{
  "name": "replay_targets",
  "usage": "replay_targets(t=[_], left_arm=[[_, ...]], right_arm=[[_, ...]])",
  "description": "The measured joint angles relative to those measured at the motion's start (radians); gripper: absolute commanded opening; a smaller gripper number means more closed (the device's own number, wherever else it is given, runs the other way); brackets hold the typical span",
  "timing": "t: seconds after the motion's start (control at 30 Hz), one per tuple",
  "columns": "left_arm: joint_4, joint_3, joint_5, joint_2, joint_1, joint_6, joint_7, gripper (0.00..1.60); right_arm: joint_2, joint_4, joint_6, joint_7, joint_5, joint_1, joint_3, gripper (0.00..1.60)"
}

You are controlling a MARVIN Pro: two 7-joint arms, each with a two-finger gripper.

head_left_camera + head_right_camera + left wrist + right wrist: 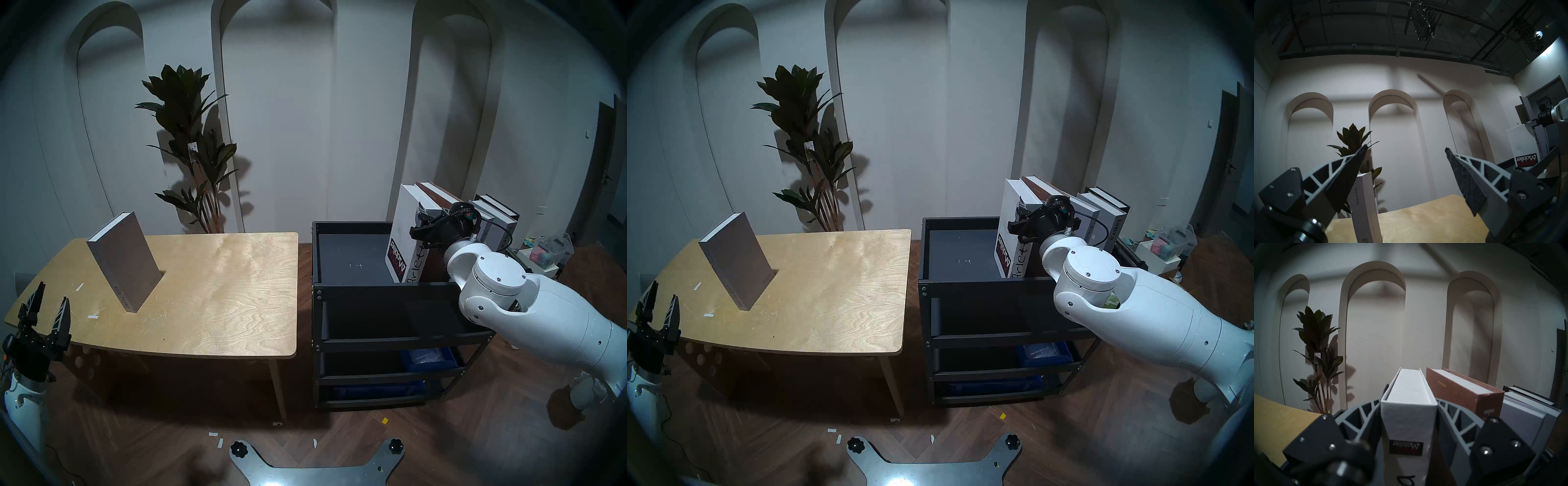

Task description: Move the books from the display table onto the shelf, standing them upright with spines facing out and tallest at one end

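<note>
At lower left, the left gripper [48,307] has its fingers spread wide on nothing. A grey book [124,260] stands on the worktop [220,298], left of centre. At right, five books stand on the shelf [342,258]; the right gripper [1409,414] straddles the white book [1409,405], fingers against both covers.

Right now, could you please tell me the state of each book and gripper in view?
grey book: upright on display table.
white book: upright on shelf, gripped.
brown book: upright beside it.
remaining shelf books: upright.
left gripper: open, empty.
right gripper: closed on white book.
</note>
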Motion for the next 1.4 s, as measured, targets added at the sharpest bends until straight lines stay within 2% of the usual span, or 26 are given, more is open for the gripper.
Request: replay_targets(t=[0.1, 0.3, 0.33, 0.37, 0.4, 0.87, 1.03, 1.27, 1.4], left_arm=[[0.0, 0.0, 0.0, 0.0, 0.0, 0.0, 0.0, 1.6], [0.0, 0.0, 0.0, 0.0, 0.0, 0.0, 0.0, 1.6], [0.0, 0.0, 0.0, 0.0, 0.0, 0.0, 0.0, 1.6], [0.0, 0.0, 0.0, 0.0, 0.0, 0.0, 0.0, 1.6], [0.0, 0.0, 0.0, 0.0, 0.0, 0.0, 0.0, 1.6], [0.0, 0.0, 0.0, 0.0, 0.0, 0.0, 0.0, 1.6], [0.021, 0.002, -0.002, 0.008, -0.011, 0.0, -0.013, 1.6], [0.066, -0.003, -0.01, 0.024, -0.027, 0.001, -0.032, 1.6], [0.078, -0.005, -0.021, 0.028, -0.039, -0.002, -0.048, 1.6]], right_arm=[[0.005, -0.002, -0.005, 0.0, 0.0, -0.001, 0.0, 1.22], [0.014, -0.007, -0.016, 0.002, -0.001, -0.002, 0.0, 1.29], [0.017, -0.01, -0.02, 0.002, -0.001, -0.002, 0.0, 1.45], [0.018, -0.012, -0.022, 0.002, -0.001, -0.002, 0.001, 1.49], [0.02, -0.015, -0.025, 0.001, -0.001, -0.002, 0.002, 1.6], [0.072, -0.111, -0.084, -0.075, -0.014, 0.003, 0.054, 1.6], [0.106, -0.191, -0.137, -0.092, -0.011, -0.007, 0.07, 1.6], [0.135, -0.28, -0.178, -0.059, -0.003, -0.05, 0.028, 1.6], [0.156, -0.35, -0.235, -0.074, -0.022, -0.097, -0.017, 1.6]])
